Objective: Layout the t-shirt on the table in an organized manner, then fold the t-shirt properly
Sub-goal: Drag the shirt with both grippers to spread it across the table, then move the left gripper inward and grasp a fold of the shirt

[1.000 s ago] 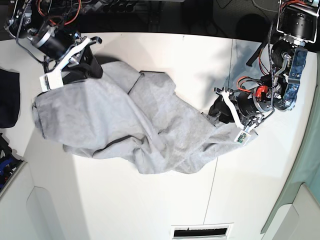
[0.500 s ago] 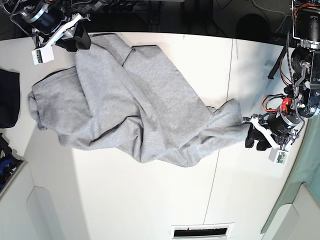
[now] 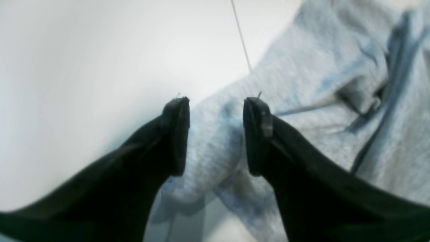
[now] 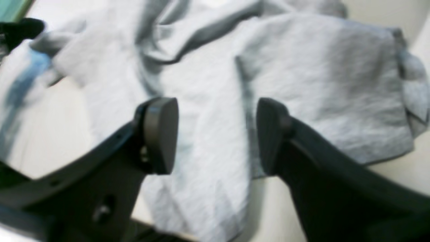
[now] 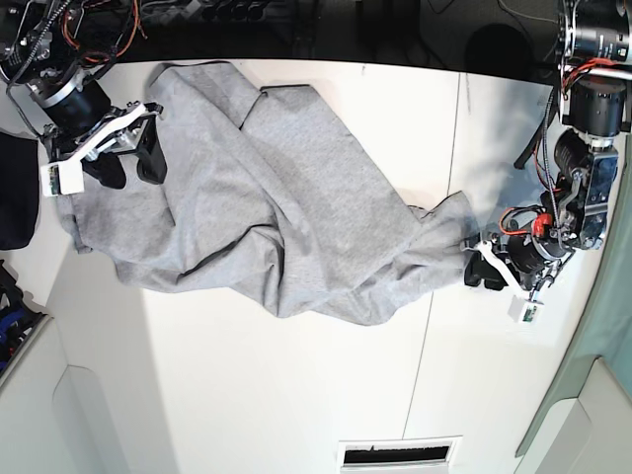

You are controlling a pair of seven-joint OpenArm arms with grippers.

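Since the earlier base frames the right tool (image 5: 123,158) has stayed high over the far-left corner of the tabletop (image 5: 296,395) and let go, its jaws now spread with nothing pinched between them in the right wrist view; the left tool (image 5: 482,270) has edged back in from the right and sits touching the shirt's right-hand corner. The t-shirt (image 5: 276,207) itself has changed little in extent: it still stretches as a long diagonal band from the far-left corner toward the right, past the thin dark seam line (image 5: 449,178). It is far from flat, with a thick fold running through its middle and a rumpled lobe at the left edge. The left tool's jaws stand apart, straddling a ridge of grey fabric (image 3: 215,144) without clamping it, which reads as a release or a fresh approach to that corner. Holding opposite ends is likely meant to pull the garment taut so it can be spread. No lettering shows, so which face is up cannot be told. Laying out appears unfinished and folding not begun.
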